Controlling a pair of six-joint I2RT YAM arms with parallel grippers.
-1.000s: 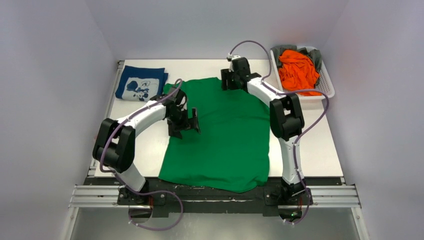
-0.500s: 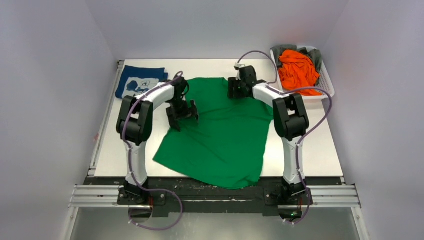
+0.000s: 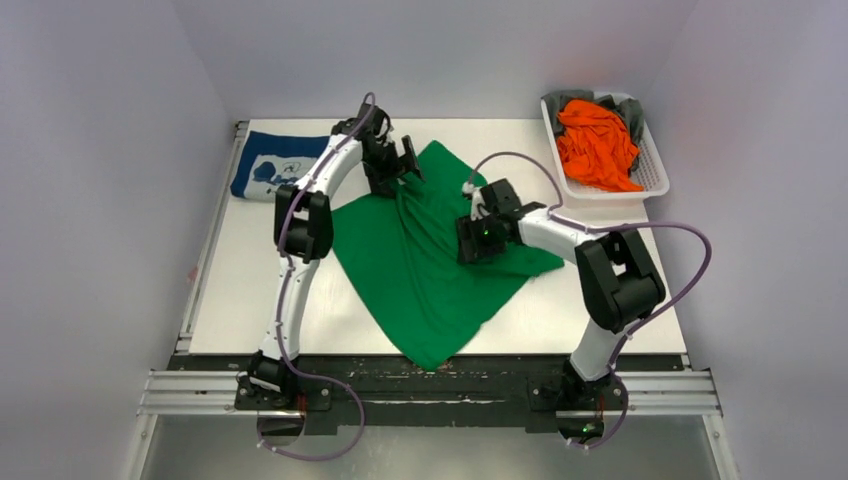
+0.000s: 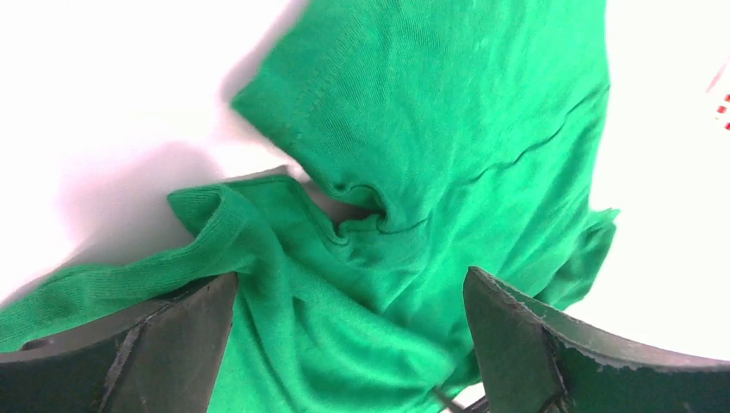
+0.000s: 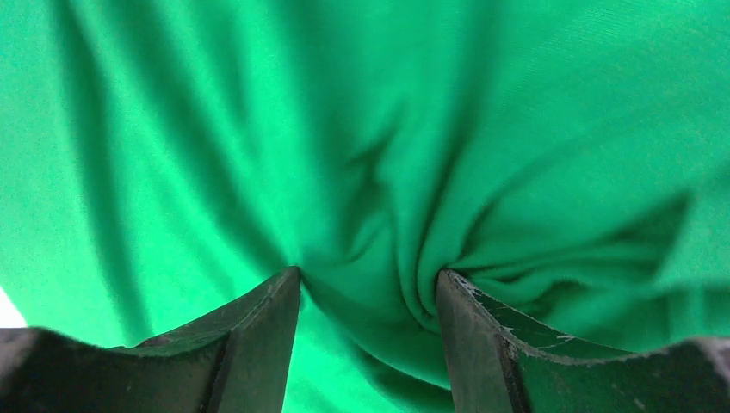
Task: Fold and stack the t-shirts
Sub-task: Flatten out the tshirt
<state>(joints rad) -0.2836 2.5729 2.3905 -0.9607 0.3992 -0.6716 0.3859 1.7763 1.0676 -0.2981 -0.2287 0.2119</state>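
The bright green t-shirt (image 3: 430, 270) lies rumpled and skewed across the middle of the table, one corner near the front edge. My left gripper (image 3: 397, 165) is at its far end, near the collar (image 4: 361, 215). In the left wrist view this gripper (image 4: 350, 288) is open above bunched green cloth. My right gripper (image 3: 475, 238) is on the shirt's right part. In the right wrist view it (image 5: 368, 280) has gathered folds of green cloth (image 5: 370, 155) pinched between its fingers. The navy t-shirt (image 3: 268, 165) with white print lies folded at the far left.
A white basket (image 3: 655, 172) at the far right corner holds the orange t-shirt (image 3: 595, 140) and a grey one (image 3: 565, 100). Bare white table shows left and right of the green shirt. The metal rail (image 3: 430, 390) runs along the near edge.
The left gripper moved away to the table's far side and the right gripper came nearer and lower. The green shirt went with them, turned diagonal and bunched up.
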